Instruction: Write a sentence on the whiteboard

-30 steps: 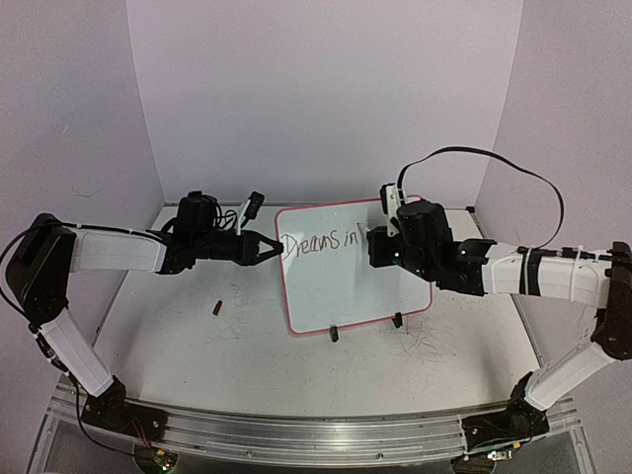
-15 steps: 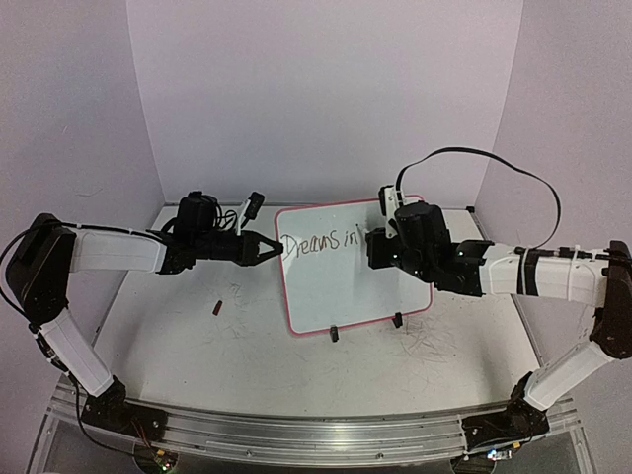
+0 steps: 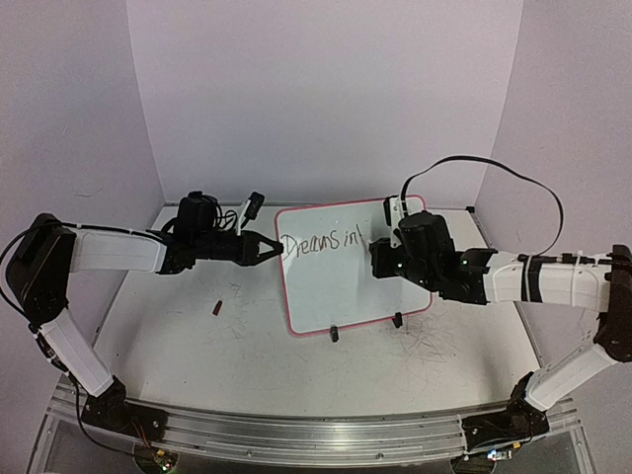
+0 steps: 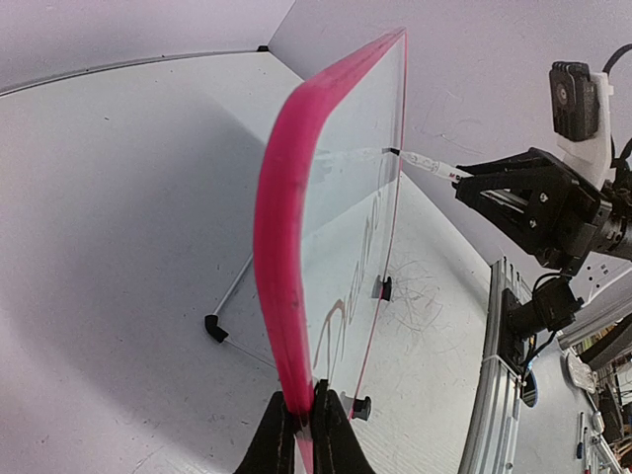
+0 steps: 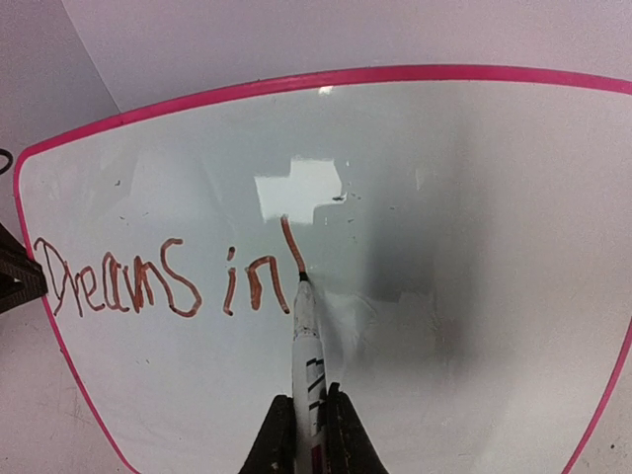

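Note:
The whiteboard (image 3: 346, 281) with its pink-red frame stands tilted on black clip feet at the table's middle. It also shows in the left wrist view (image 4: 281, 257) and the right wrist view (image 5: 444, 197). My left gripper (image 3: 274, 248) is shut on the board's left edge (image 4: 301, 420). My right gripper (image 5: 309, 434) is shut on a white marker (image 5: 306, 346), its tip touching the board. The sentence (image 5: 168, 276) reads "Dreams in" plus one fresh downstroke. It also shows in the top view (image 3: 321, 242).
A small dark red marker cap (image 3: 217, 307) lies on the table left of the board. Grey scribble marks (image 3: 434, 344) cover the tabletop in front of the board's right foot. Walls enclose the table at the back and sides.
My right gripper has moved down and slightly right with the marker, drawing a downstroke after "in". The left gripper and the board have not moved.

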`<state>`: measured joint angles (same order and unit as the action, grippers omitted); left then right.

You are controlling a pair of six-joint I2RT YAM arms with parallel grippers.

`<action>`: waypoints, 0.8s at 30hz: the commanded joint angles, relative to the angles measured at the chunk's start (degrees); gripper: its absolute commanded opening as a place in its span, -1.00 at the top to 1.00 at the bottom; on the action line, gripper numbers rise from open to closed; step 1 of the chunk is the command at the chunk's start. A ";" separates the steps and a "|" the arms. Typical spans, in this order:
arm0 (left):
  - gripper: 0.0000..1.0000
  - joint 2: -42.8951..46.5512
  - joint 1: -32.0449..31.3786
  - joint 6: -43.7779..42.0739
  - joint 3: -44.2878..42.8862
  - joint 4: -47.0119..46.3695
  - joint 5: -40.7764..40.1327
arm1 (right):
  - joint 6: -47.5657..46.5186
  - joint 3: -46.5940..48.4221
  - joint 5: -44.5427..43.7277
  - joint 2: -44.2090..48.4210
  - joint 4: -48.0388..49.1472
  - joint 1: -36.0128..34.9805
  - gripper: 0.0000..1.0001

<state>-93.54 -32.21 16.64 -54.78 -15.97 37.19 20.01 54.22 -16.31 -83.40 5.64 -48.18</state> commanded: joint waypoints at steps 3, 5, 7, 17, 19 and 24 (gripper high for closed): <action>1.00 0.93 -1.90 -2.85 -1.90 1.90 0.74 | 1.74 -2.21 0.16 1.13 -0.71 -0.35 1.00; 1.00 0.99 -1.98 -2.89 -1.82 1.90 0.70 | 1.94 -2.64 0.06 1.43 -0.74 -0.42 1.00; 1.00 0.88 -1.98 -2.88 -1.98 1.90 0.69 | 2.10 -2.86 -0.07 1.64 -0.88 -0.46 1.00; 1.00 0.79 -2.07 -3.02 -1.94 2.06 0.60 | 0.61 -1.30 -4.31 3.53 -2.16 -0.41 1.00; 1.00 0.72 -2.07 -3.02 -2.03 2.08 0.69 | -0.33 -0.44 -2.83 3.78 -1.42 -0.42 1.00; 1.00 0.96 -2.08 -3.14 -1.95 2.11 0.53 | -2.39 -0.29 2.11 4.03 2.51 -0.41 1.00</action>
<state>-93.54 -32.37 16.37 -55.09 -15.59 37.01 20.04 51.96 -17.14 -81.29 4.38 -48.66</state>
